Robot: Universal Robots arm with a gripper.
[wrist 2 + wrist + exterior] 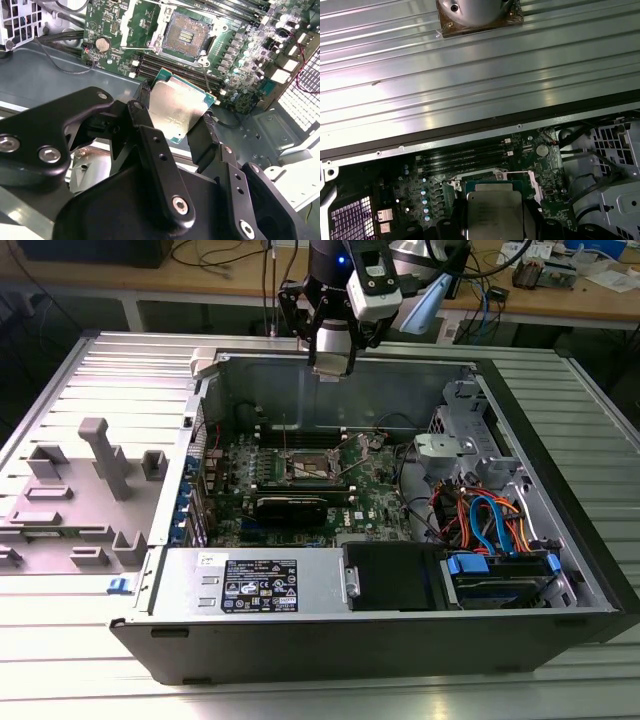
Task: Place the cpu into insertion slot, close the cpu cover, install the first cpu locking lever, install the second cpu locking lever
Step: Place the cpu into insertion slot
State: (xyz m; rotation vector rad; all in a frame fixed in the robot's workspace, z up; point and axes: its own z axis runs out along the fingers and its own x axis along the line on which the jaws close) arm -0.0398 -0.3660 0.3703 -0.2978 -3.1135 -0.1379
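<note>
So the cpu (184, 97) is sitting pinched between the two black fingers (150, 145) of the tool (176, 111), silver top facing the camera in both wrist views, with a thin strip of its green edge showing. The fingers are pressing on two opposite edges of it, and it's hanging in the air, well clear of the board.

In the second wrist view the insertion slot (187, 35) is lying open past the chip, its dark pin field bare inside the silvery metal edging. It's sitting on the green motherboard (117, 27), right by the long black memory slots (167, 67). I can't tell from here how the cover plate is standing.

In the exterior view the arm is coming down from the top of the frame, wrist pointing pretty much straight down. The tool (332, 362) is hovering high over the far wall of the open computer case (300, 645), apart from the slot (305, 468) below. The case is lying on its side on the ribbed metal tabletop (100, 370), with grey fixture blocks (105, 455) sitting off to the exterior view's left.
</note>
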